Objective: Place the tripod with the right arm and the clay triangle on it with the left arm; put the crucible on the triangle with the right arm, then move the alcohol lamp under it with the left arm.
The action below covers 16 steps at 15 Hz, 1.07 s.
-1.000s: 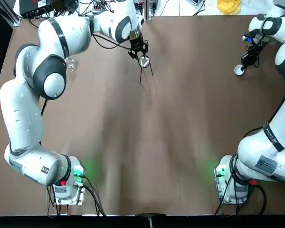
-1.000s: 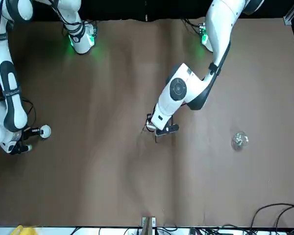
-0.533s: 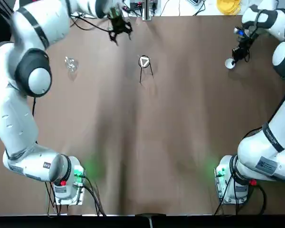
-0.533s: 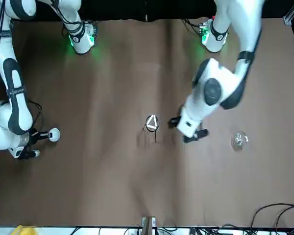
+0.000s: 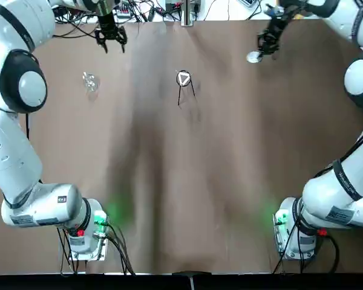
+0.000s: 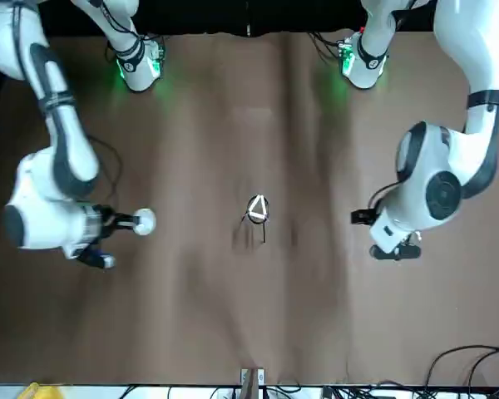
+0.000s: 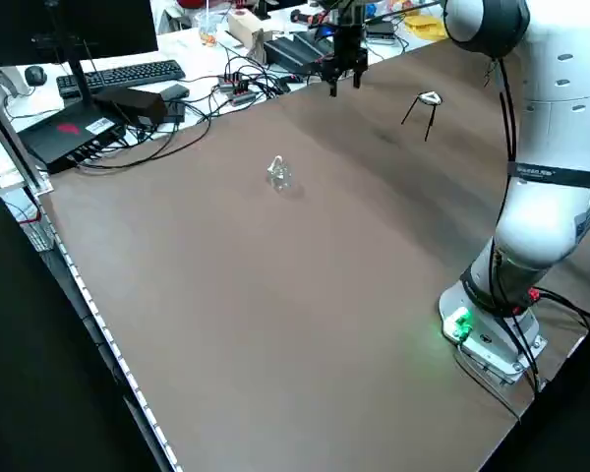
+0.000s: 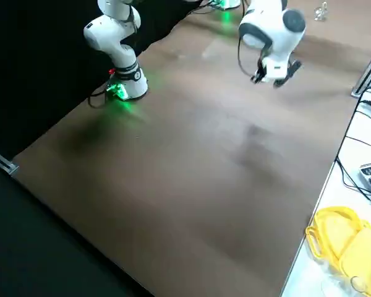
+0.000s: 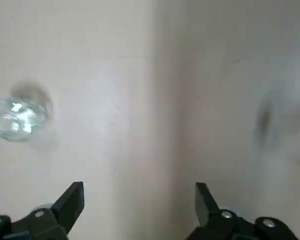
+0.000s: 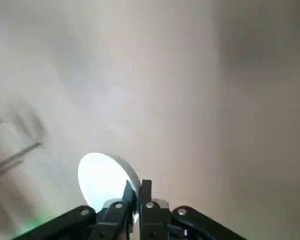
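Note:
The black wire tripod stands at the far middle of the table with the whitish clay triangle lying on its ring. To its right, my right gripper is shut on the rim of the white crucible, which it holds above the table; the wrist view shows the crucible pinched between the fingers. My left gripper hangs open and empty near the far edge, beyond the clear glass alcohol lamp. The alcohol lamp stands alone on the table.
Cables and equipment line the far edge behind the left gripper. A yellow object lies beyond the far right edge. The arm bases sit at the near corners.
My left gripper has let go of the clay triangle on the tripod and moved off to the far left. My right gripper has carried the crucible from the far right toward the tripod.

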Each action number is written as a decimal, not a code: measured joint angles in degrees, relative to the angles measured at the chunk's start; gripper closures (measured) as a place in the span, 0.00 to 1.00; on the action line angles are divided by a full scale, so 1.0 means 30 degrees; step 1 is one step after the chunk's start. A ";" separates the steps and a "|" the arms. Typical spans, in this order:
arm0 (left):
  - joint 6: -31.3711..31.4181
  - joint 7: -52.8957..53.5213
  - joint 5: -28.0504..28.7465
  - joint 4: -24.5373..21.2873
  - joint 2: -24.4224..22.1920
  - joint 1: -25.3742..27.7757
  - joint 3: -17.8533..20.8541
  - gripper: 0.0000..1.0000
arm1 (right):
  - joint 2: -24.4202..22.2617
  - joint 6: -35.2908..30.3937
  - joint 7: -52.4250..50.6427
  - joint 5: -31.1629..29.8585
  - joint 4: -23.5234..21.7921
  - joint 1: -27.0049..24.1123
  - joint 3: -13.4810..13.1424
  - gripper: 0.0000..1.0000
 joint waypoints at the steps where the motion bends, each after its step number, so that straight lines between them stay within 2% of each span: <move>1: 0.0018 0.1035 0.0398 -0.0203 0.0011 0.0503 0.0006 0.02 | 0.0007 0.0470 0.1474 0.0138 -0.0023 0.0741 0.0351 0.94; 3: 0.0432 0.2733 0.1223 -0.0660 0.0080 0.1353 0.0018 0.02 | 0.0041 0.1116 0.3884 0.0473 -0.0113 0.2443 0.0566 0.94; 4: 0.1553 0.4036 0.1973 -0.1377 0.0197 0.2104 0.0026 0.02 | 0.0067 0.2434 0.5600 0.1811 -0.0203 0.4150 0.0589 0.94; 8: 0.3533 0.6393 0.2991 -0.2604 0.0513 0.3463 0.0034 0.02 | 0.0119 0.5301 0.7433 0.3518 -0.0222 0.6993 0.0584 0.94; 11: 0.4623 0.7439 0.4064 -0.2843 0.0827 0.4148 0.0039 0.02 | 0.0296 0.6814 0.7876 0.4553 -0.0258 0.8324 0.0562 0.94; 16: 0.6539 0.8644 0.4757 -0.3429 0.1618 0.5199 0.0060 0.02 | 0.1368 0.9311 0.8426 0.4642 -0.0310 0.9462 0.0517 0.94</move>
